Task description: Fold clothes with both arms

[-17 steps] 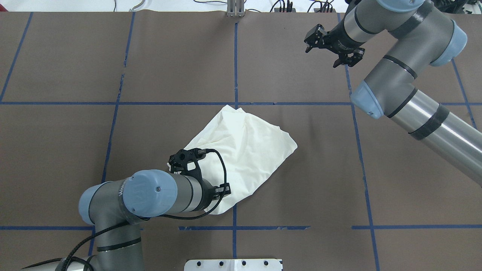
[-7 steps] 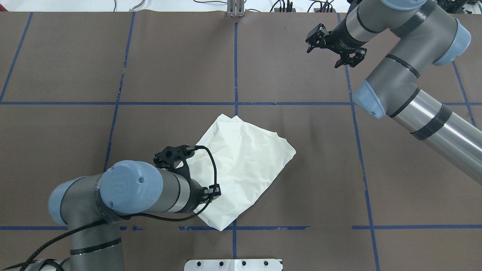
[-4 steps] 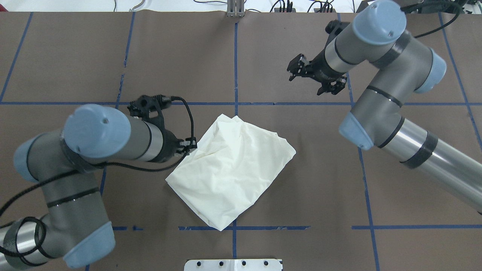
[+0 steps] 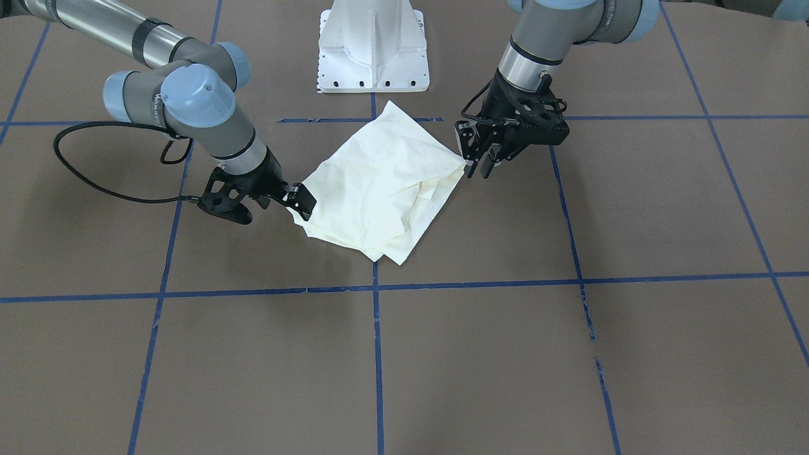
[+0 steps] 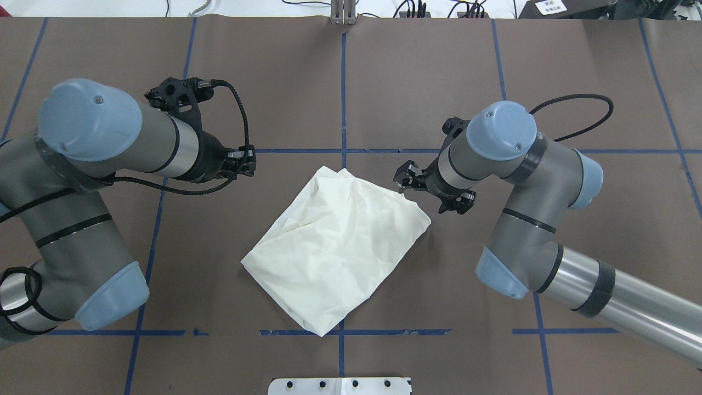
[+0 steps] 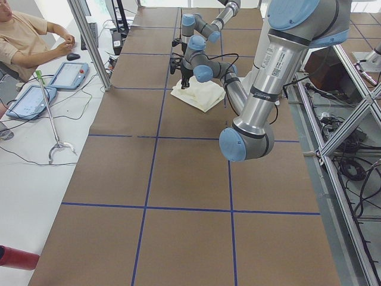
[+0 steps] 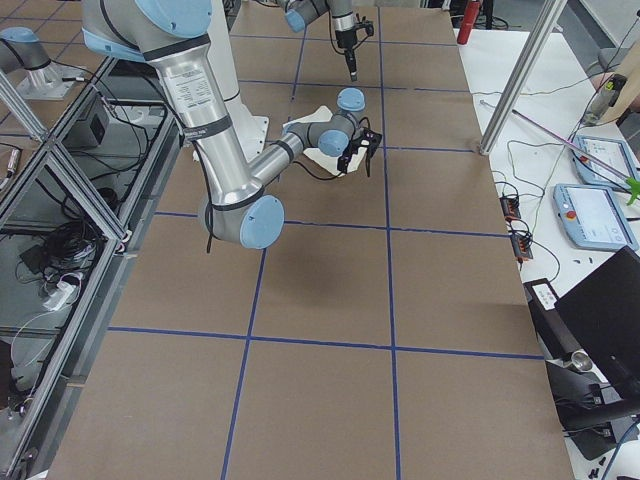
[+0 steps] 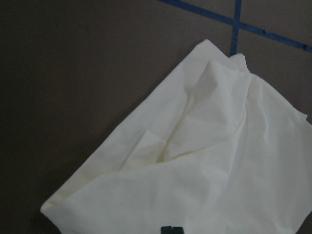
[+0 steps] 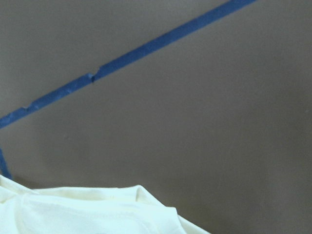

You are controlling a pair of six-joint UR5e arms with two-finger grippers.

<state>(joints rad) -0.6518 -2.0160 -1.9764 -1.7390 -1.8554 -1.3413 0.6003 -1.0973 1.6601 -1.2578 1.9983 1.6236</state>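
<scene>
Facing the robot, the cream T-shirt lies loosely folded on the brown surface between the two pairs of fingers, the right gripper at one corner and the left gripper, fingers slightly parted, hanging by the opposite one, with the white pedestal base just behind the cloth. From overhead the right fingers show spread wide, and the left ones look apart from the shirt. The left wrist view looks down on its folds, the right wrist view catches only its edge near a blue tape line, and the left-side view alone shows a seated person by two tablets.
</scene>
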